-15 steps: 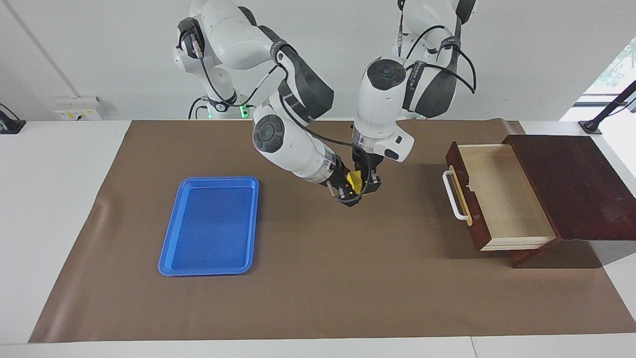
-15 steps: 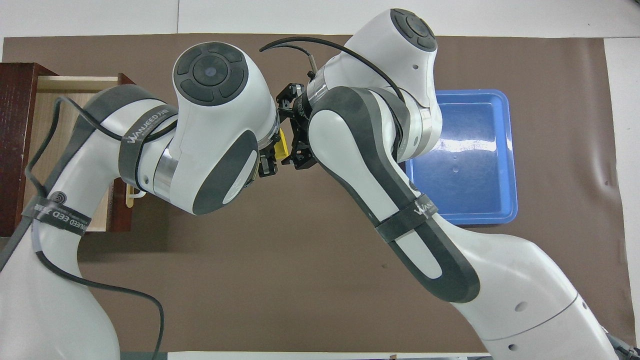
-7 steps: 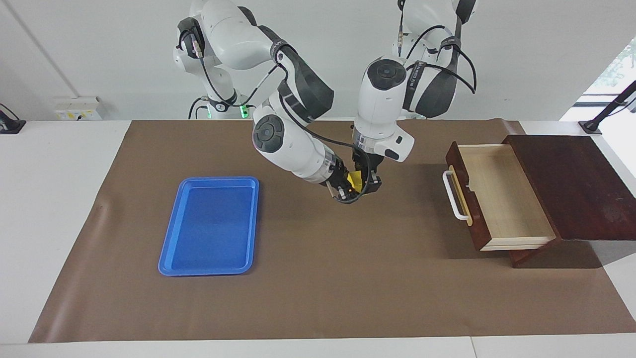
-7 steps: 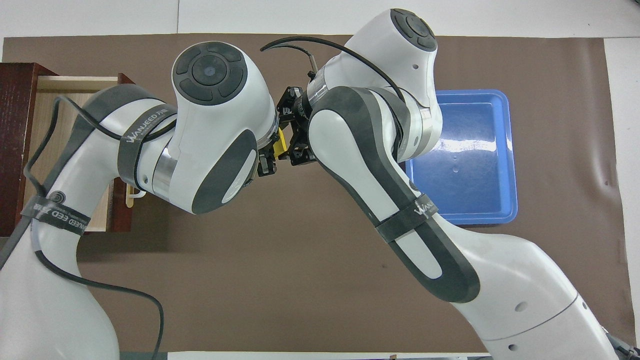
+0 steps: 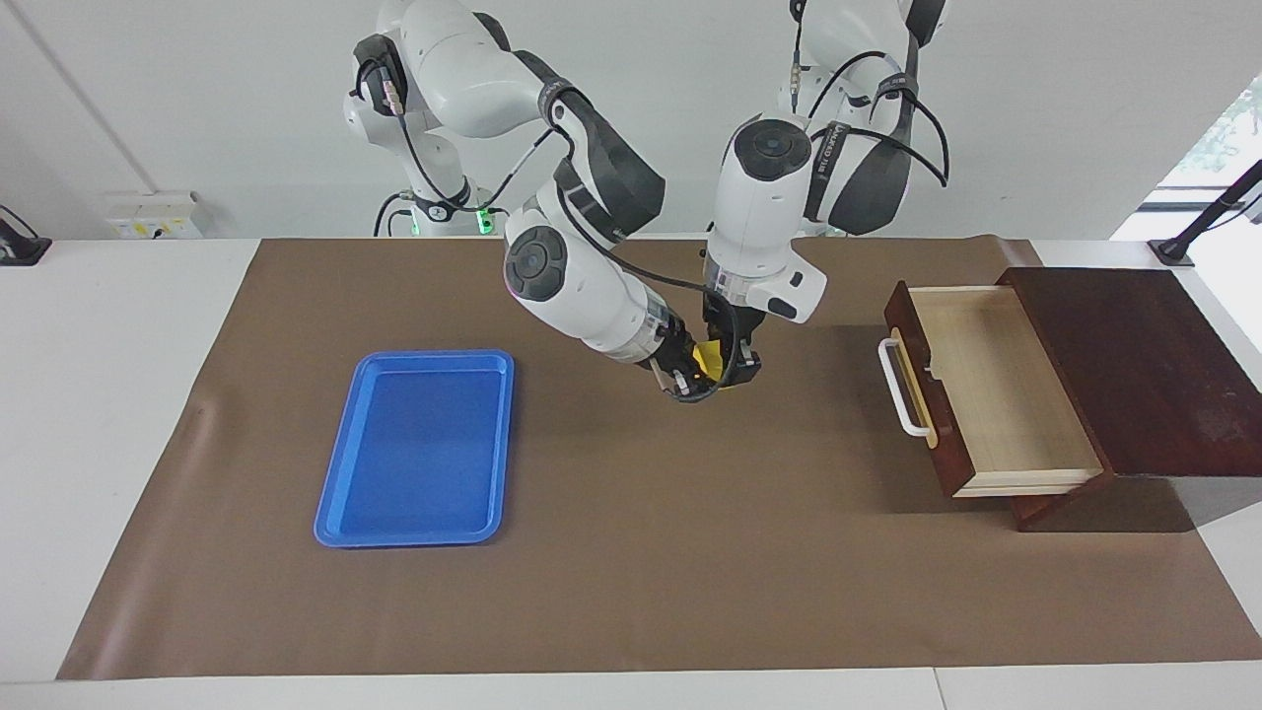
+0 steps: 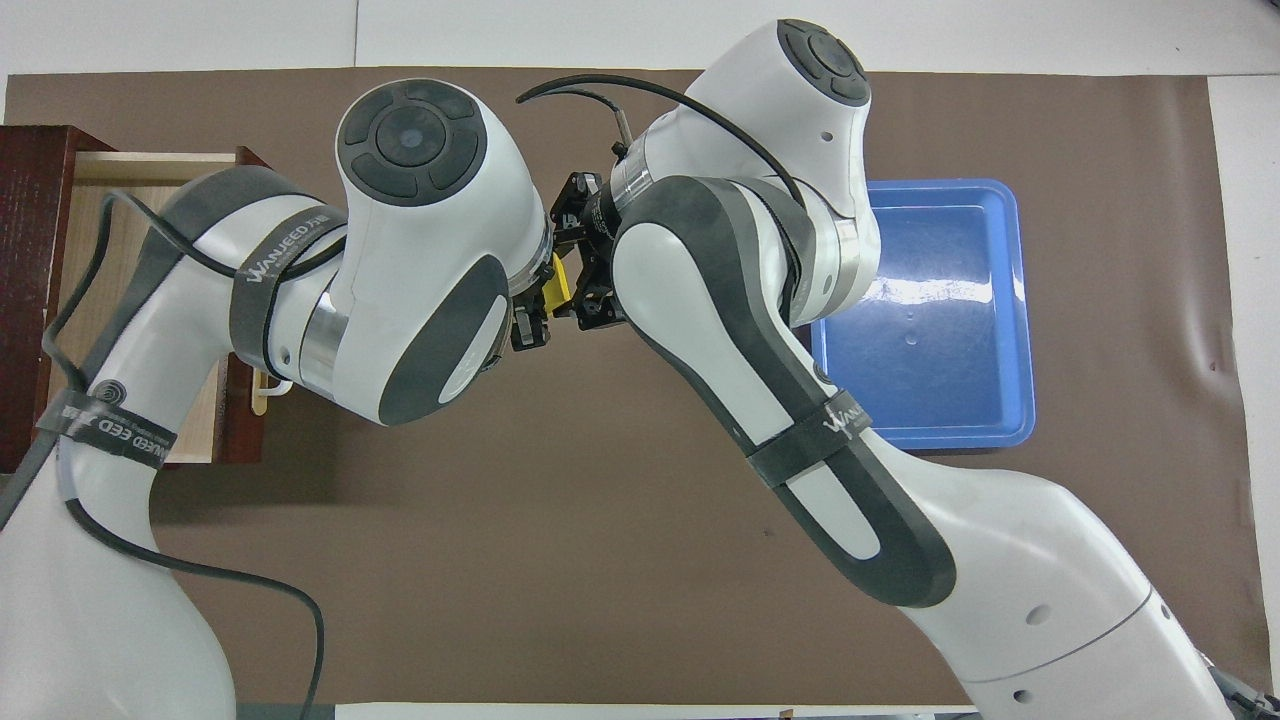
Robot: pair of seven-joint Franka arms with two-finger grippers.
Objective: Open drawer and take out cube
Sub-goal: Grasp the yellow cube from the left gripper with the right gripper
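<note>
Tray [image 5: 414, 449] comes first at the right arm's end of the table [image 5: 631, 572] — flat, blue, nothing lying in it; in the overhead view the right arm's forearm cuts off one of its long edges. Over the middle of the brown mat the two tools meet in the air, between the tray and the drawer. The right tool [image 5: 683, 380] reaches in at a slant from its arm and the left tool [image 5: 735, 367] hangs down from its wrist, and the cube [image 5: 706, 359] sits between them, only a sliver of yellow showing in either view. The left tool's fingers are closed on the cube. Whether the right tool's fingers are spread around it or pressed on it I cannot tell — the dark finger parts and a looping cable overlap there. At the left arm's end the drawer [image 5: 986, 385] stands pulled out of its dark wooden box [image 5: 1134, 375], white handle [image 5: 902, 390] toward the tray, its pale interior bare; the overhead view hides most of it under the left arm.
</note>
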